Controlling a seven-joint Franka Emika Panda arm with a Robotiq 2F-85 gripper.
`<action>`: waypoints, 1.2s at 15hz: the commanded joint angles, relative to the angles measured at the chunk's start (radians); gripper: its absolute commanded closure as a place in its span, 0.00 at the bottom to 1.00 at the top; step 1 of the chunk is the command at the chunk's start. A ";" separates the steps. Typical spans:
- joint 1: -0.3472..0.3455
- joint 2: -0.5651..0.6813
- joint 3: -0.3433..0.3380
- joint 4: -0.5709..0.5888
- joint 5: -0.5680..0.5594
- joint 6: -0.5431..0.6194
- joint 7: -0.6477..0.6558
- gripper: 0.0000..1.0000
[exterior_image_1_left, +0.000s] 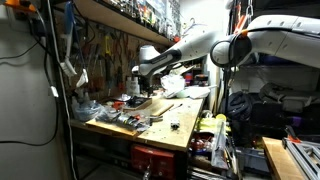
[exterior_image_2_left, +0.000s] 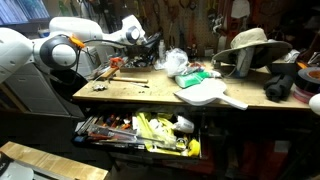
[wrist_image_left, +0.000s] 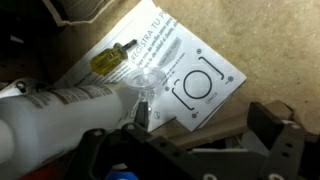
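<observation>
In the wrist view my gripper (wrist_image_left: 205, 122) is open and empty, its two dark fingers wide apart over a white printed card (wrist_image_left: 190, 70) that lies on the wooden bench top (wrist_image_left: 235, 115). A small yellow-handled tool (wrist_image_left: 112, 57) lies on the card's upper left part. A white bottle stands at the left, a separate clear plastic piece by its base, beside my left finger. In both exterior views the arm reaches over the cluttered back of the workbench, with the gripper (exterior_image_1_left: 138, 86) (exterior_image_2_left: 150, 47) low above the clutter.
The wooden workbench (exterior_image_1_left: 180, 112) (exterior_image_2_left: 150, 92) carries loose tools and parts. A pegboard wall with hanging tools (exterior_image_1_left: 105, 45) stands behind it. A straw hat (exterior_image_2_left: 250, 42), a white dustpan-like piece (exterior_image_2_left: 212, 93) and an open drawer full of tools (exterior_image_2_left: 140, 130) are nearby.
</observation>
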 joint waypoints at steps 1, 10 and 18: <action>-0.003 0.093 -0.004 0.126 0.005 0.025 -0.013 0.00; -0.014 0.145 0.013 0.187 0.031 0.094 0.079 0.00; -0.027 0.209 0.026 0.298 0.095 0.065 0.179 0.00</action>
